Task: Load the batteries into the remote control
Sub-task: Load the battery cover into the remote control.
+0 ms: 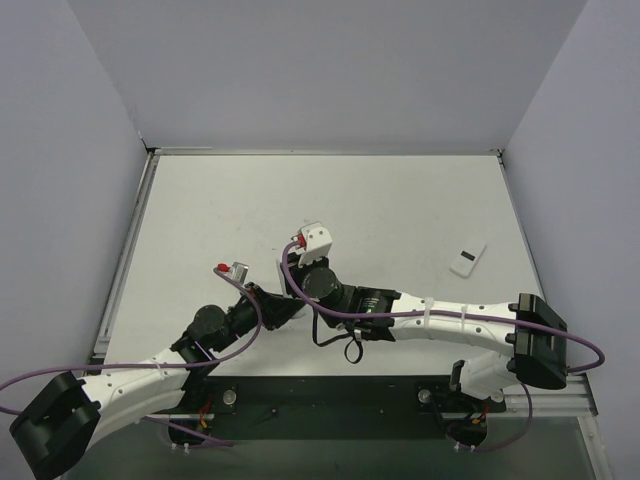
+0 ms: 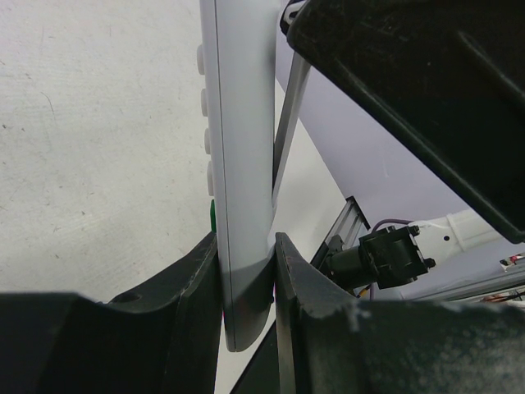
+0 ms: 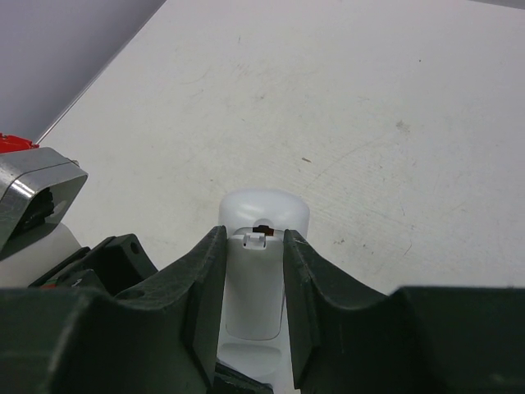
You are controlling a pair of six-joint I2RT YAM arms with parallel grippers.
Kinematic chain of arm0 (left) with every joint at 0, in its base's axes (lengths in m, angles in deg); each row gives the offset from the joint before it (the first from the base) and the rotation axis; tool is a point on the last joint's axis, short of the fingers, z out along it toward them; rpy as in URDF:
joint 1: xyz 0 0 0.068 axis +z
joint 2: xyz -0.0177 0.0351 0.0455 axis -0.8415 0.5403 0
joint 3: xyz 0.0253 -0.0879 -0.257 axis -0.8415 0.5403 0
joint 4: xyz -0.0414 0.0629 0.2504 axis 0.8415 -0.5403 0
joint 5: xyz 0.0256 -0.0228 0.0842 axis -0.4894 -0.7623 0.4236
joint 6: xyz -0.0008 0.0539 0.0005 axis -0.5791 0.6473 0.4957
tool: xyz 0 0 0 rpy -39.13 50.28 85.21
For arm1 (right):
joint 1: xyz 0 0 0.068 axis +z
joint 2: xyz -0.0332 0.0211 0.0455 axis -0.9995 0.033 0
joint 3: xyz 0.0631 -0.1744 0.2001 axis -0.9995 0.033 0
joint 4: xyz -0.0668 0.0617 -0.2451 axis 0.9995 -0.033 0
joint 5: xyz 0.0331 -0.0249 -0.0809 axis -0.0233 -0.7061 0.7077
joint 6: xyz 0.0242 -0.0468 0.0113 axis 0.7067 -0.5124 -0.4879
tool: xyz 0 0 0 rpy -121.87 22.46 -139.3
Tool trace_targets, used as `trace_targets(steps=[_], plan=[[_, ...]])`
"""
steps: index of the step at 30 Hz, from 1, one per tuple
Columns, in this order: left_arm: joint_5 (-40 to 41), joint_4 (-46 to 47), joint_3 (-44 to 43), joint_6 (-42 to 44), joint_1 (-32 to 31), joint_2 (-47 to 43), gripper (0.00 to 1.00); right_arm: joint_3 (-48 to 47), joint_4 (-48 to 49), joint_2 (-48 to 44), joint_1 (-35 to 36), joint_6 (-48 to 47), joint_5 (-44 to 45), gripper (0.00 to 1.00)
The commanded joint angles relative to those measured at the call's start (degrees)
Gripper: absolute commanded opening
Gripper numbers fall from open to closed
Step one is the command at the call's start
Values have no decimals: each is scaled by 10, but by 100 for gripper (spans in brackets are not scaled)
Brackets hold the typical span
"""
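White matte bench [image 1: 400, 200], lightly scuffed, enclosed by pale grey walls [image 1: 330, 70]. Slim white remote [image 2: 242, 164] (buttons along one face) is pinched by left claw [image 2: 246, 246]; right claw [image 3: 254, 238] holds its battery cover.

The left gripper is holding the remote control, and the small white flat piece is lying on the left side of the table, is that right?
Not quite. The left gripper does hold the remote control, but the small white flat piece is lying on the right side of the table, not the left. The top view shows it.
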Motion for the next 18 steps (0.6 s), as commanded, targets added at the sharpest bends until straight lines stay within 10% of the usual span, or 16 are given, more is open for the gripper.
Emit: trace_targets(steps=[1,18], plan=[[10,47,-9,-5,-1,-9,0,-22,-25,5,6,2,31,27],[7,48,-10,-14,-1,-13,0,-28,-26,12,4,-1,36,31]])
